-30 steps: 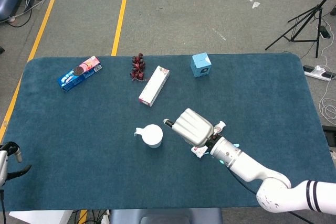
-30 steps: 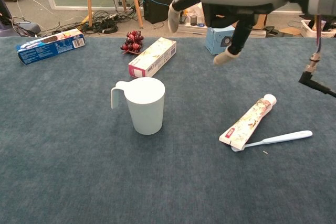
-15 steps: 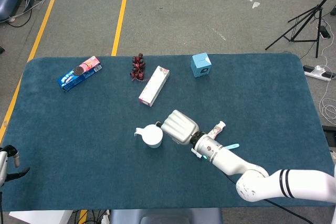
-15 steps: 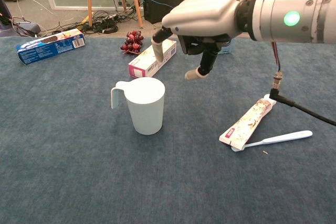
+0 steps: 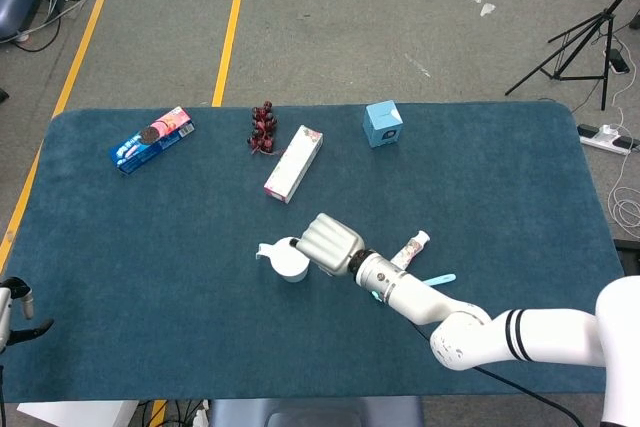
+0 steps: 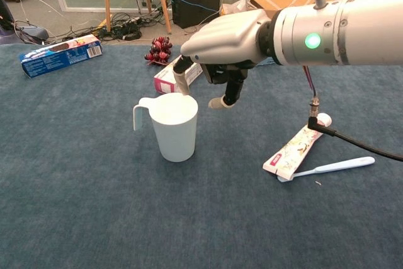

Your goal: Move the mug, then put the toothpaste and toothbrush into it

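White plastic mug upright, just below fingertips of right hand. The hand has moved from above the toothpaste side to the mug rim; fingers apart, nothing held, so grasp looks imminent. Toothpaste tube & pale toothbrush lie right of fingers, untouched. Blue carpeted tabletop; pink-white box beyond. Left hand at table edge, fingers unclear.

right hand: moved left from above the toothpaste to the mug rim (fingers spread, holding nothing)
left hand: slipped lower at the frame edge
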`<state>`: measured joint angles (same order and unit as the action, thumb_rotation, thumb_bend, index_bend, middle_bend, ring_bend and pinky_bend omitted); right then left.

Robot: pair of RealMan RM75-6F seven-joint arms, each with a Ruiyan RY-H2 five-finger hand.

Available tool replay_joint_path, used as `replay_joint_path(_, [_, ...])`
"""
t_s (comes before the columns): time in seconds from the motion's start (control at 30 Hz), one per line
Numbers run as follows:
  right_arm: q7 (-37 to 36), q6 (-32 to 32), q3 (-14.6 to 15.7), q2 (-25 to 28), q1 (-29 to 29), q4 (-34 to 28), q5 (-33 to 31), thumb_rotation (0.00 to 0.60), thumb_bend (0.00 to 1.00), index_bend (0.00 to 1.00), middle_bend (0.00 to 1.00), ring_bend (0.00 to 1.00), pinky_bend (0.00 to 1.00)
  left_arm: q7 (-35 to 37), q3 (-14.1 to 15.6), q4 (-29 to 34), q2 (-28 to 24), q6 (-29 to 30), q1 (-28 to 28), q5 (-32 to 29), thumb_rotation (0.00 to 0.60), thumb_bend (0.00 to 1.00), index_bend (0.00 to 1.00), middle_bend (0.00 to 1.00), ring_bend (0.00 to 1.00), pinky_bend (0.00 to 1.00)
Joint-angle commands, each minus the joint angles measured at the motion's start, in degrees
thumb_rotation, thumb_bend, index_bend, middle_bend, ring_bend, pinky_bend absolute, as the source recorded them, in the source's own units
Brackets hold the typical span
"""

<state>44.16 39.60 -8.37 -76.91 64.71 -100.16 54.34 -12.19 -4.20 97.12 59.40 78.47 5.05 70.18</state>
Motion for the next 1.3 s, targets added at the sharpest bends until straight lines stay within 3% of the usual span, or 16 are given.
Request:
replay_joint_path(0.03, [-0.64, -0.82, 0.65, -0.40, 1.13, 0.67, -0.46, 0.600, 0.26, 0.37, 1.00, 0.93, 0.99, 0.14, -0.08, -0.22, 0.01, -0.19, 0.07, -0.30, 0.600, 0.00, 0.74, 0.45, 0.42, 0.56])
replay_joint_path(1.3, [-2.59, -0.74, 6.48, -4.87, 9.17, 7.06, -5.22, 0.600, 0.23, 0.37, 1.00, 0.93, 0.99, 1.42, -0.39, -0.43, -0.81, -0.83, -0.15, -2.87, 0.600, 0.00, 0.77, 0.45, 0.43, 0.56])
